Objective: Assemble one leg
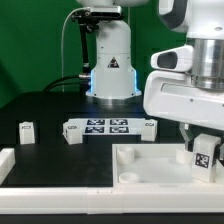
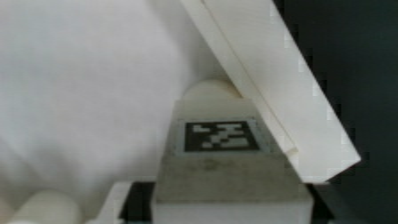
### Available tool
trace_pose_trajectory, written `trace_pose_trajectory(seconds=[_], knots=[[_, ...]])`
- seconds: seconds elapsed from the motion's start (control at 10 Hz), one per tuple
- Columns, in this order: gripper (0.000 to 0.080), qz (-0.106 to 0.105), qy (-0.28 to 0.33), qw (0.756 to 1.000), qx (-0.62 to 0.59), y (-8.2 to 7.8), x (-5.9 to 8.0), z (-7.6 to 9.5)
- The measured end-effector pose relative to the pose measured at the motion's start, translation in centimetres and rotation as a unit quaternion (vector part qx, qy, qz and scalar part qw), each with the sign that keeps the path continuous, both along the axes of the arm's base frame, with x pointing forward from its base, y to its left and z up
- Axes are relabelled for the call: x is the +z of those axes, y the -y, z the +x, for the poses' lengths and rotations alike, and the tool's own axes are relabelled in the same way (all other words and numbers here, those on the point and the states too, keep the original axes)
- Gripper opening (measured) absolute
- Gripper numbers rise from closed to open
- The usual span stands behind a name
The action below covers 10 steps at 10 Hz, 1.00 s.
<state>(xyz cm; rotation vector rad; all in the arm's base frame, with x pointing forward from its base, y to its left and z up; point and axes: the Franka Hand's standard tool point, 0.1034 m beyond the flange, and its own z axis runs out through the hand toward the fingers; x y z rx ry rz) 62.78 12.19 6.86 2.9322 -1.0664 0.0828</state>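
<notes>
My gripper (image 1: 201,146) is shut on a leg (image 1: 205,160), a small white block with a black-and-white tag facing the camera. It holds the leg upright over the near right corner of the large white tray (image 1: 140,172). In the wrist view the leg (image 2: 222,135) sits between the dark pads (image 2: 141,200) of the gripper (image 2: 228,206), with the tray's raised wall (image 2: 267,80) beside it and the tray's floor (image 2: 89,90) beneath. I cannot tell whether the leg touches the tray. Another leg (image 1: 27,129) lies loose at the exterior view's left.
The marker board (image 1: 105,127) lies mid-table in front of the robot's base (image 1: 112,70). A white part (image 1: 6,160) shows at the exterior view's left edge. A white rim (image 1: 70,197) runs along the front.
</notes>
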Motion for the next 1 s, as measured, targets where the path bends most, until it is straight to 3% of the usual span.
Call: trace_pose_trajectory(seconds=[0.1, 0.2, 0.3, 0.4, 0.6, 1.0], knots=[[0.0367, -0.001, -0.001, 1.0, 0.011, 0.0, -0.01, -0.01], [0.0367, -0.001, 0.001, 0.999, 0.036, -0.07, -0.01, 0.04], [0.0529, 0.0, 0.008, 0.999, 0.051, -0.24, -0.03, 0.14], [0.0623, -0.002, 0.009, 0.996, 0.093, -0.22, -0.03, 0.05], [0.0644, -0.01, 0.008, 0.972, 0.237, -0.08, 0.17, 0.02], [0.0649, -0.025, -0.003, 0.878, 0.478, 0.31, 0.33, 0.05]])
